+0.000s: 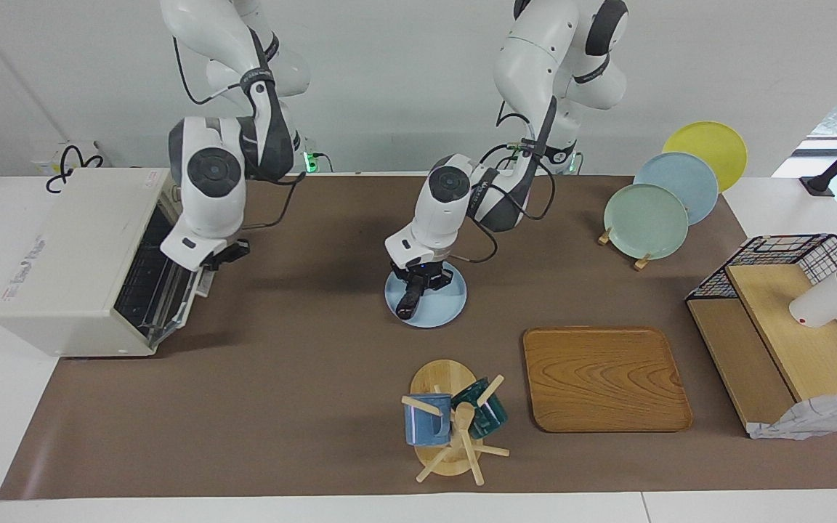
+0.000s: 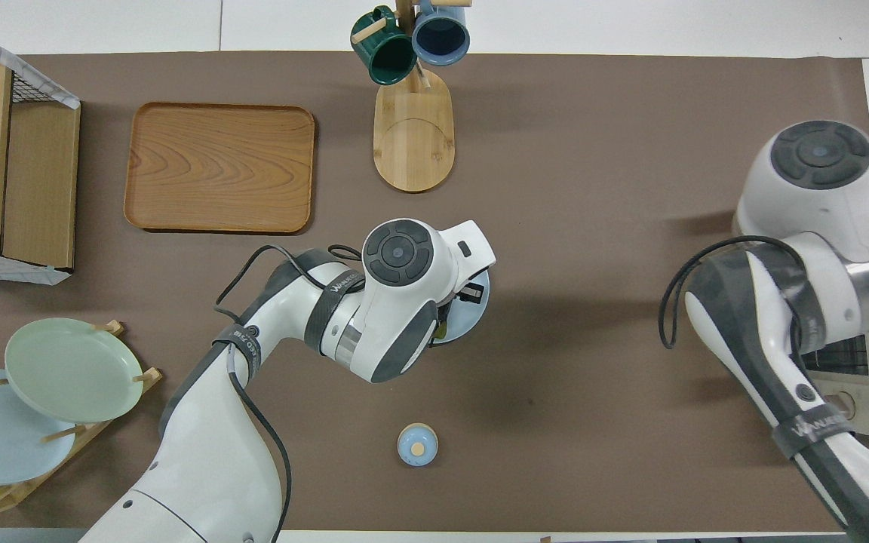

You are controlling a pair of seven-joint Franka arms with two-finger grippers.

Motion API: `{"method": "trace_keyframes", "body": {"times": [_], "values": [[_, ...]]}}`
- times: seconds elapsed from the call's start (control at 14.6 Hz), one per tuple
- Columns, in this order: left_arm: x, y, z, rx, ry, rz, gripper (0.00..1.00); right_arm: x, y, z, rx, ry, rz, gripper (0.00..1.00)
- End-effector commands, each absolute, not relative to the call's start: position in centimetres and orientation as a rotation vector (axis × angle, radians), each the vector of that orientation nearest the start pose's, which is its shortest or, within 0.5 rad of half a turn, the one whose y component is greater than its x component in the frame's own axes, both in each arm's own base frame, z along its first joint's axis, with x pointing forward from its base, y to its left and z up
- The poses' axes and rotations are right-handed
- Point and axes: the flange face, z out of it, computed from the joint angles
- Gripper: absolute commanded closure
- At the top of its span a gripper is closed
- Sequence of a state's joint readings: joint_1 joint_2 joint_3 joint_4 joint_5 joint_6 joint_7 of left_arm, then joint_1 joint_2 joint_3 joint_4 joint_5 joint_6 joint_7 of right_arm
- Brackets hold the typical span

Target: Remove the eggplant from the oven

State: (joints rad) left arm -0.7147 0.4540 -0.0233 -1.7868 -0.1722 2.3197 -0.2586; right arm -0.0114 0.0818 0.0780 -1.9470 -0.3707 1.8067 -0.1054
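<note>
**Eggplant on the plate, pinched by the left gripper**

Facing view: left gripper (image 1: 413, 290) is pinching the slim dark glossy eggplant (image 1: 410, 300), which lies on the round pale-blue plate (image 1: 445, 305), well apart from the cream-white toaster oven (image 1: 70, 254). Right gripper (image 1: 224, 256), fingers pressed together, hangs at the oven's open front.
Overhead view: the left arm hides most of the eggplant; its green stem end and part of the plate show.

Bright, even overhead lighting, soft diffuse shadows on the brown mat (image 1: 280, 349) beneath both arms, daylight glare at one window corner, focus sharp throughout.
</note>
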Motion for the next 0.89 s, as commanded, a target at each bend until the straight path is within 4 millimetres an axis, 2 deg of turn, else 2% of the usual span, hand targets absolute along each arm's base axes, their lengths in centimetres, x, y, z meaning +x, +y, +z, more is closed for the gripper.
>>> {"method": "trace_keyframes", "body": {"times": [0.0, 0.14, 0.27, 0.41, 0.55, 0.68, 0.75, 0.82], "values": [[51.3, -41.4, 33.9, -3.267, 0.511, 0.038, 1.00, 54.6, -3.6, 43.2, -3.371, -0.543, 0.427, 1.00], [53.5, -37.9, 37.5, -3.285, 0.421, 0.043, 1.00, 54.2, -5.8, 44.1, -3.351, -0.584, 0.442, 1.00], [57.0, -32.4, 41.1, -3.296, 0.282, 0.069, 1.00, 53.9, -7.5, 45.5, -3.347, -0.590, 0.418, 1.00], [61.1, -26.8, 43.2, -3.299, 0.162, 0.067, 1.00, 54.2, -6.8, 49.2, -3.287, -0.487, 0.371, 1.00], [63.9, -21.3, 43.1, -3.307, 0.085, 0.023, 1.00, 54.6, -5.7, 54.2, -3.235, -0.428, 0.310, 1.00], [66.0, -16.1, 42.2, -3.309, 0.016, -0.012, 1.00, 55.0, -5.2, 58.4, -3.213, -0.408, 0.231, 0.94], [67.1, -14.9, 41.0, -3.311, 0.000, -0.026, 1.00, 55.0, -5.1, 60.0, -3.195, -0.396, 0.211, 0.91], [68.4, -13.9, 40.9, -3.312, -0.024, -0.062, 1.00, 54.9, -5.1, 60.8, -3.169, -0.381, 0.198, 0.82]]}}
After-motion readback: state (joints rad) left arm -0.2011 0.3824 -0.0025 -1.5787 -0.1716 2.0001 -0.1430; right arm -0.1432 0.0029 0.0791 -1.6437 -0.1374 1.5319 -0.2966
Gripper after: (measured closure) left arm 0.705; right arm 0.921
